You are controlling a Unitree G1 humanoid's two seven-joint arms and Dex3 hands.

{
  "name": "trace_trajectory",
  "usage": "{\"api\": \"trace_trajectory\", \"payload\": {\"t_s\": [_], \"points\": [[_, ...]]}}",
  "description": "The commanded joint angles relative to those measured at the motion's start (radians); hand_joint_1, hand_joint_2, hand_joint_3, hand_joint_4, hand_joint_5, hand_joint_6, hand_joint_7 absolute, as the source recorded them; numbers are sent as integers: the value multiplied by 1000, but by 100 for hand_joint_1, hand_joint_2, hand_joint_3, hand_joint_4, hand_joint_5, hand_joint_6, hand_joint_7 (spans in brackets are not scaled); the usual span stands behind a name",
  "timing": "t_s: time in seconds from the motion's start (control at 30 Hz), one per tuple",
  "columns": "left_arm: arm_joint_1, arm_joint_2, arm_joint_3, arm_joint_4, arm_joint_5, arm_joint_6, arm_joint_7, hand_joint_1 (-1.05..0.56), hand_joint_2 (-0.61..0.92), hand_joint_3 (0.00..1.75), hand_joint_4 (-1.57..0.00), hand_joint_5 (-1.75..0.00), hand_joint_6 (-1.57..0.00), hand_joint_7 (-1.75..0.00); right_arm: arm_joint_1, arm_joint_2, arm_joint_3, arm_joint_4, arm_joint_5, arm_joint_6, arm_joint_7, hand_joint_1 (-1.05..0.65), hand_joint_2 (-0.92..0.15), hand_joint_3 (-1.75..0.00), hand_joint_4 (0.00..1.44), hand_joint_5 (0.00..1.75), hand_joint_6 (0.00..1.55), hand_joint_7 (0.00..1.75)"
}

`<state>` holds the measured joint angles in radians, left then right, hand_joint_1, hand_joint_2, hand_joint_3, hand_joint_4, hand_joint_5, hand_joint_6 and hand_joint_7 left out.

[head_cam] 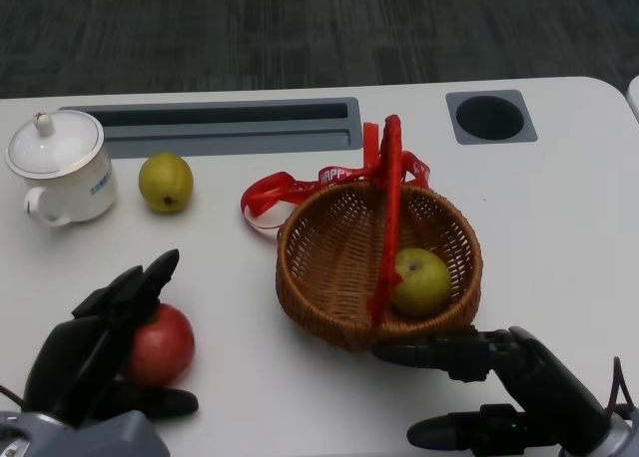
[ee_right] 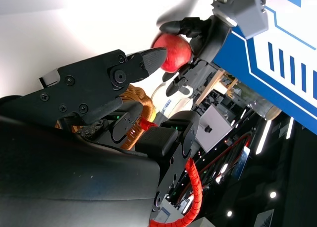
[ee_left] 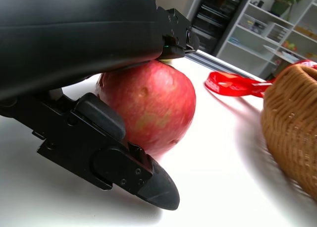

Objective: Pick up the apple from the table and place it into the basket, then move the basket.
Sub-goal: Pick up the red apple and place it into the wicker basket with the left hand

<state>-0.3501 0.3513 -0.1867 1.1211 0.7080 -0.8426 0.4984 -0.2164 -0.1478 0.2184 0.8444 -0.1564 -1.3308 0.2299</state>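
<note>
The left hand (head_cam: 95, 352) has its fingers (ee_left: 119, 160) open around the red apple (head_cam: 160, 344), one above and one below it in the left wrist view, but the fruit is not yet gripped while it sits on the white bench (head_cam: 559, 208) near the robot's front edge, well to the left of the basket (head_cam: 329, 267). The right hand (head_cam: 499, 392) reaches its fingers (head_cam: 429, 355) to the near rim of the basket; they touch the wicker there, but whether they clasp it cannot be told from these views. The basket is brown wicker with a red handle (head_cam: 389, 208) arching over it and a red ribbon (head_cam: 275, 196) trailing from its far left side onto the bench. Inside it, toward the right, lies 1 yellow-green fruit (head_cam: 421, 280). A second yellow-green fruit (head_cam: 166, 182) rests on the bench farther back on the left, just beside a white lidded cup (head_cam: 60, 168). Behind these, a long grey recessed tray (head_cam: 230, 128) runs along the far side of the bench, and a square grey insert with a round hole (head_cam: 489, 116) sits at the far right.
</note>
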Motion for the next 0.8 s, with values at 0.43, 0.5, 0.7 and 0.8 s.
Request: {"api": "trace_trajectory", "payload": {"t_s": [0.43,0.5,0.7,0.8], "points": [[15,-63,-8,94,-202,-91,36,3,83,2,-116,-8,-107,-7,35,-19,5,-50,27,13,8,-26,-82,-1,79,0,71,0],[20,-61,-8,82,-209,-112,40,3,83,1,-117,-7,-108,-6,35,-19,6,-50,30,14,10,-26,-83,-1,79,0,71,0],[39,-58,4,26,-214,-192,102,1,82,0,-117,-5,-108,-3,29,-22,10,-49,31,19,19,-28,-85,-1,79,0,71,0],[43,-54,9,7,-214,-204,122,2,82,0,-118,-4,-109,-3,28,-20,13,-45,32,17,22,-29,-86,-1,79,0,71,0]]}}
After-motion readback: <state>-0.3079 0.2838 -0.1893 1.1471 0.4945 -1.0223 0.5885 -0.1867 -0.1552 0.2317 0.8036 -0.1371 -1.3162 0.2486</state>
